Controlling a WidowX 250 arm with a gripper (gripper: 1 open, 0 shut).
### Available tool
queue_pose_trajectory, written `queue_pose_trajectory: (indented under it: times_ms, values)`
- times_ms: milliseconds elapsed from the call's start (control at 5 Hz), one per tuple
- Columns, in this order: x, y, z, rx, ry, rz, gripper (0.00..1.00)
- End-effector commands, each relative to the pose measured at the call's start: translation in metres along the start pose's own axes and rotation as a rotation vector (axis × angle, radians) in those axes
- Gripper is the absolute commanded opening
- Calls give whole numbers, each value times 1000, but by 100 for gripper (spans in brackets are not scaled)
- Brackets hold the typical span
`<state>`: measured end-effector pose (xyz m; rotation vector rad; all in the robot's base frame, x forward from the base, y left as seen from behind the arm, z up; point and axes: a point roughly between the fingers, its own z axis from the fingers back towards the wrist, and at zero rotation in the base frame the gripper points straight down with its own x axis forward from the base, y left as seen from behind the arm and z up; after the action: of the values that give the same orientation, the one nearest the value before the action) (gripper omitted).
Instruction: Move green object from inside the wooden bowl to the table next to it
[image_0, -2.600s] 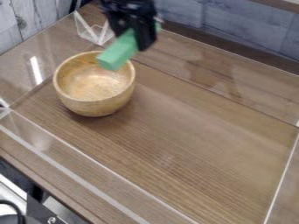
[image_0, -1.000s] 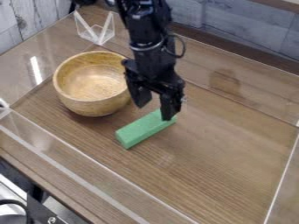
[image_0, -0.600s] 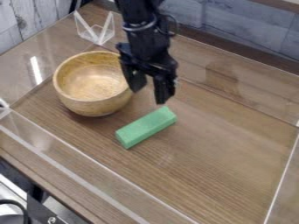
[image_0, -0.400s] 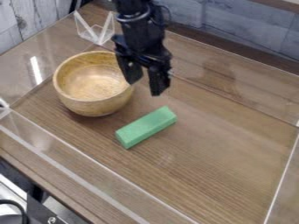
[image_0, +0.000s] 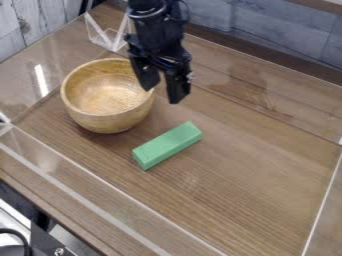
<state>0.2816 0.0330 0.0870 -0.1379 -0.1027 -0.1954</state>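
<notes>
The green object (image_0: 167, 145) lies flat on the table (image_0: 241, 170), just right of and in front of the wooden bowl (image_0: 108, 95). The bowl is empty inside. My gripper (image_0: 160, 87) hangs above the bowl's right rim, pointing down, its two black fingers (image_0: 178, 87) spread open with nothing between them. It is clear of the green block, up and behind it.
Low clear acrylic walls (image_0: 80, 185) border the tabletop on the front and sides. A clear wire-like stand (image_0: 107, 35) sits behind the bowl near the back left corner. Bare wood stretches right of the block.
The gripper has let go of the green block, which stays on the table, and has risen and drifted back-left toward the bowl's rim, staying open.
</notes>
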Motion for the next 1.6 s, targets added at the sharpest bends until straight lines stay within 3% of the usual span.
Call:
queue_pose_trajectory:
  times_ms: [0, 400, 800, 1200, 1400]
  values:
    - [15, -3, 11, 26, -42, -20, 100]
    - [29, 0, 23, 28, -60, 10, 100]
    - [16, 1, 21, 25, -95, 96, 100]
    - [17, 6, 29, 26, -106, 126, 100]
    - [22, 8, 34, 20, -103, 85, 100]
